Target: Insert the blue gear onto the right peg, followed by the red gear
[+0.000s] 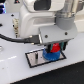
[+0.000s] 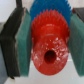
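The red gear (image 1: 56, 48) is held over the blue gear (image 1: 50, 55), which rests on the black-framed pale plate (image 1: 34, 59). In the wrist view the red gear (image 2: 48, 44) fills the middle, its centre hole facing the camera, with the blue gear (image 2: 49, 8) showing behind it. My gripper (image 2: 48, 42) is shut on the red gear, its green pads (image 2: 21, 45) pressed on both sides. In the exterior view the gripper (image 1: 55, 49) hangs straight over the plate. The right peg is hidden by the gears and the hand.
The white arm body (image 1: 42, 17) takes up much of the upper part of the exterior view. A black cable (image 1: 15, 37) runs in from the exterior view's left. The plate lies on a white table (image 1: 15, 70).
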Robot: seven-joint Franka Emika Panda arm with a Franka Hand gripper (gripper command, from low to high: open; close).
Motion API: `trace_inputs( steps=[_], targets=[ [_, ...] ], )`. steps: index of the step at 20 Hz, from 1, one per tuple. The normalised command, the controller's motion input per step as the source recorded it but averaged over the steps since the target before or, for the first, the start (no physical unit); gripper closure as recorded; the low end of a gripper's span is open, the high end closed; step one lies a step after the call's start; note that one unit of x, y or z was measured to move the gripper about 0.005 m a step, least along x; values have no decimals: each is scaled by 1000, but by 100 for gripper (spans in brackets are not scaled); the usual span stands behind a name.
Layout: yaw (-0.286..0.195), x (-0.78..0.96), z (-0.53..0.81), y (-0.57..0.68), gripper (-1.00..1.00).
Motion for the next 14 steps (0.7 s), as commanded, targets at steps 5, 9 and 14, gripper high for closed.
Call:
trace_inputs(
  steps=[5, 9, 14],
  targets=[
    [0, 8, 182, -6, 100],
    [0, 168, -43, -39, 100],
    [0, 96, 107, -48, 100]
  ],
)
